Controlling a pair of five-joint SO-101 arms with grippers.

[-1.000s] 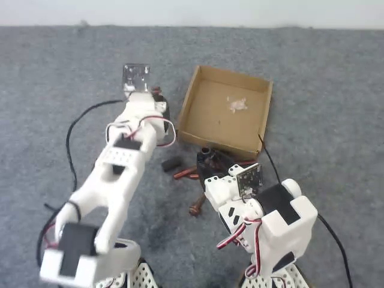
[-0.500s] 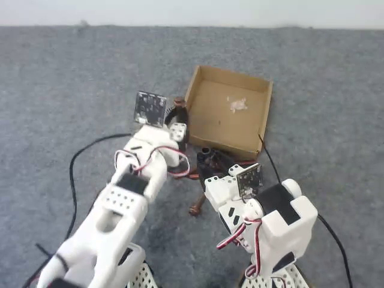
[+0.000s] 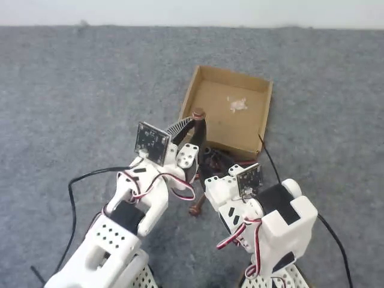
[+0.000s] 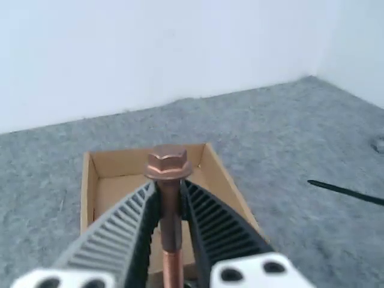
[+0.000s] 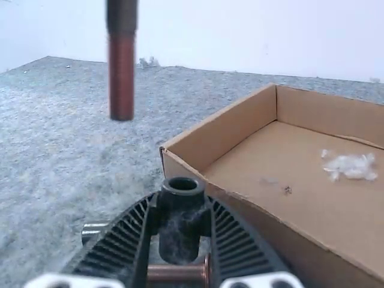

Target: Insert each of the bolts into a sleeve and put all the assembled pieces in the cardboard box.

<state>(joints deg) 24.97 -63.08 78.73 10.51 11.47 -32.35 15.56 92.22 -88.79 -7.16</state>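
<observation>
**High view**
- Left gripper: dark ribbed fingers are clamped on a bolt. The bolt stands upright with its hex head up, just by the box's near left corner.
- Box: shallow square tray of matte brown cardboard, with a crumpled white scrap on its floor.
- Right gripper: sits just before the box's near wall, largely covered by its own white wrist. What it holds is a dark lump, hard to make out here.
- Loose bolt: coppery, lying on the carpet between the arms and partly hidden by them.
- Carpet: grey, with a short nubbly pile.

**Left wrist view**
- Bolt: copper, with a flanged hex head and a smooth round shank. It is pinched between the two ridged fingers, and its lower end is cut off by the frame edge.
- Box: open, behind the bolt, with much of its floor hidden by the fingers.
- Cable: a thin black line on the carpet.

**Right wrist view**
- Sleeve: a short black tube, upright with its bore open upward, gripped between the right fingers.
- Bolt: its shank end hangs in the air, apart from the sleeve, dark farther up and copper at the tip. The head is out of frame.
- Rod: copper, lying crosswise under the sleeve, with its left end hidden.
- Stub: a greyish metal end beside a finger; I cannot tell what it is.
- Box: its corner is just beside the sleeve, and the scrap lies inside.
</observation>
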